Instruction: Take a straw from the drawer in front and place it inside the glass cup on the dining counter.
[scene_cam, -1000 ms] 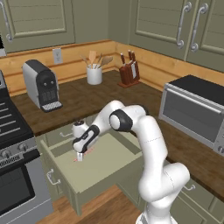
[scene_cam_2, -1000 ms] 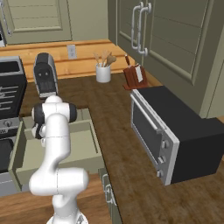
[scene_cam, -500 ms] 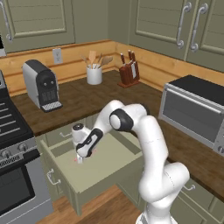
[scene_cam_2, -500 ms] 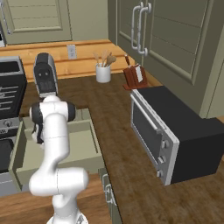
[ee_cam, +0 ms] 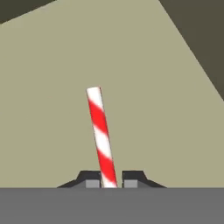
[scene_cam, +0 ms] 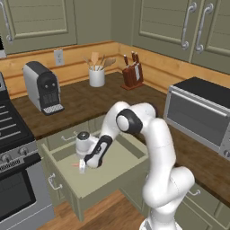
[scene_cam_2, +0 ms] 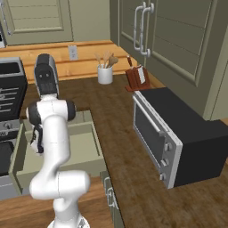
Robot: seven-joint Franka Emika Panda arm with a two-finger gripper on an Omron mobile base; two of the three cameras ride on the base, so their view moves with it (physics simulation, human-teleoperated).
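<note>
The sage-green drawer (scene_cam: 117, 173) stands pulled open below the counter, also seen from the other side as drawer (scene_cam_2: 87, 147). My gripper (scene_cam: 82, 168) reaches down to its pale floor at the left. The red-and-white striped straw (ee_cam: 101, 135) lies on the drawer floor and runs up from between my fingertips (ee_cam: 91, 182), which are closed against it on both sides. A short pink end of the straw (scene_cam: 75, 165) shows beside the hand. The glass cup and the dining counter are out of view.
A coffee machine (scene_cam: 42, 87), a utensil crock (scene_cam: 96, 76) and a knife block (scene_cam: 132, 74) stand on the back counter. A toaster oven (scene_cam: 197, 112) sits at the right, a stove (scene_cam: 11, 143) at the left of the drawer.
The hand has sunk a little lower into the drawer and its fingers have closed on the straw.
</note>
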